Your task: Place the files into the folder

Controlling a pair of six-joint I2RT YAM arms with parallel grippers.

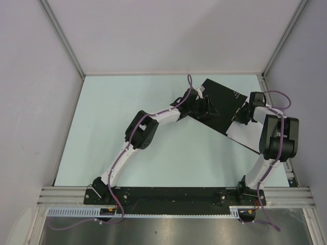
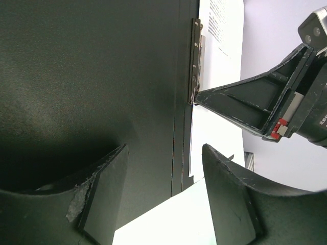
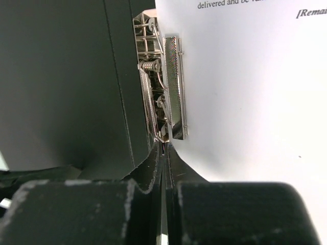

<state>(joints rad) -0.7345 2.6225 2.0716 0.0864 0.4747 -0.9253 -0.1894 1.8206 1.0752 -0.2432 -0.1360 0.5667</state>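
Right gripper (image 3: 163, 149), closed, touches the clip (image 3: 172, 87) in the open folder (image 1: 225, 109), which lies far right. Left gripper (image 2: 164, 153) hovers wide over it. Sheet (image 3: 245, 102) seems clipped; next probably closing the cover.

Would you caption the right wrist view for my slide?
Right gripper, jaws shut, at the clip of the folder, beside printed sheet.

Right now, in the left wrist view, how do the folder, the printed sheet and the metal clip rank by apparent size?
1. folder, largest
2. printed sheet, only partly visible
3. metal clip, smallest
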